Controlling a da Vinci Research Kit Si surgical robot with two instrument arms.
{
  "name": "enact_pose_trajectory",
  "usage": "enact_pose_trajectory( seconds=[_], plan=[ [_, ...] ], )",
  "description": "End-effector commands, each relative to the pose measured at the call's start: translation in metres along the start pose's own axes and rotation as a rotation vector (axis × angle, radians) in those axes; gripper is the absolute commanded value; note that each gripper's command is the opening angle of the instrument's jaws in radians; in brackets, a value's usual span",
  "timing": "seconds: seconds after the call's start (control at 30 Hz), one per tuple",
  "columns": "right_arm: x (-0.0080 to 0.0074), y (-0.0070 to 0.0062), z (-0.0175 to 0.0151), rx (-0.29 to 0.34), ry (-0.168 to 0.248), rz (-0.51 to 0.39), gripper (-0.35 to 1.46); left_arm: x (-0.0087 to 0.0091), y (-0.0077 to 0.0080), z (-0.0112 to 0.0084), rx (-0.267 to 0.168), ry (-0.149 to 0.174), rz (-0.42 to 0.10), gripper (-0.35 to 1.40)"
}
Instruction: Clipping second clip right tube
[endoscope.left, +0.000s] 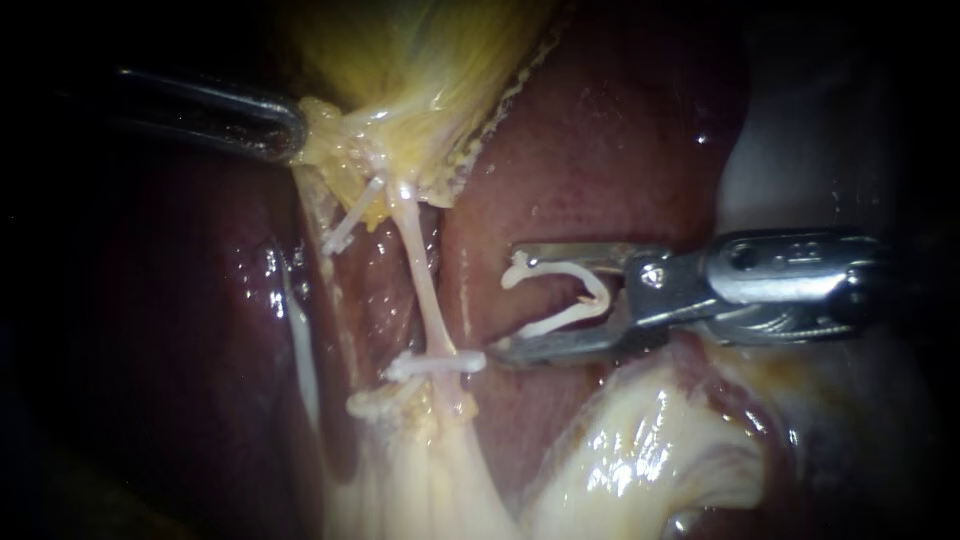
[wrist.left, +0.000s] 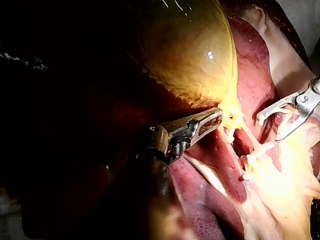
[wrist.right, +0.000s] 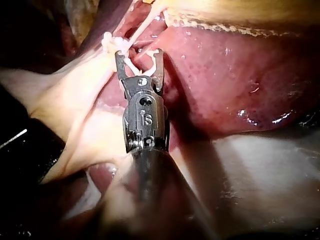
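A pale tube runs down from the yellow gallbladder neck, with a white clip shut across its lower end. My right instrument stands just right of this tube and apart from it. Its jaws are spread and carry an open white clip between them; the lower jaw's tip is close to the placed clip. The right wrist view shows the same jaws short of the tube. My left instrument is shut on tissue at the gallbladder neck, as the left wrist view also shows.
Another white clip lies slanted on a strand left of the tube. Dark red liver lies behind and around the tubes. Glistening pale fatty tissue bulges below my right instrument.
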Motion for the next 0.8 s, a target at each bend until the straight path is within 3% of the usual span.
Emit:
enact_pose_trajectory(
  seconds=[0.03, 0.3, 0.5, 0.63, 0.8],
  plan=[
    [-0.0002, 0.0001, 0.0004, 0.004, 0.000, 0.008, 0.49, 0.0000, 0.0000, 0.0000, -0.002, 0.000, 0.000, -0.35],
    [-0.0015, 0.0014, 0.0039, 0.084, 0.053, 0.114, 0.49, 0.0000, -0.0001, 0.0000, -0.002, -0.001, 0.000, -0.35],
    [-0.0023, 0.0018, 0.0067, 0.148, 0.096, 0.135, 0.50, 0.0000, -0.0001, 0.0002, -0.003, -0.001, 0.000, -0.35],
    [-0.0019, 0.0018, 0.0072, 0.219, 0.165, 0.177, 0.50, 0.0000, -0.0001, 0.0003, -0.004, -0.001, -0.001, -0.35],
    [-0.0011, 0.0013, 0.0068, 0.293, 0.212, 0.211, 0.50, 0.0000, -0.0001, 0.0004, -0.002, 0.000, 0.000, -0.35]
  ],
)
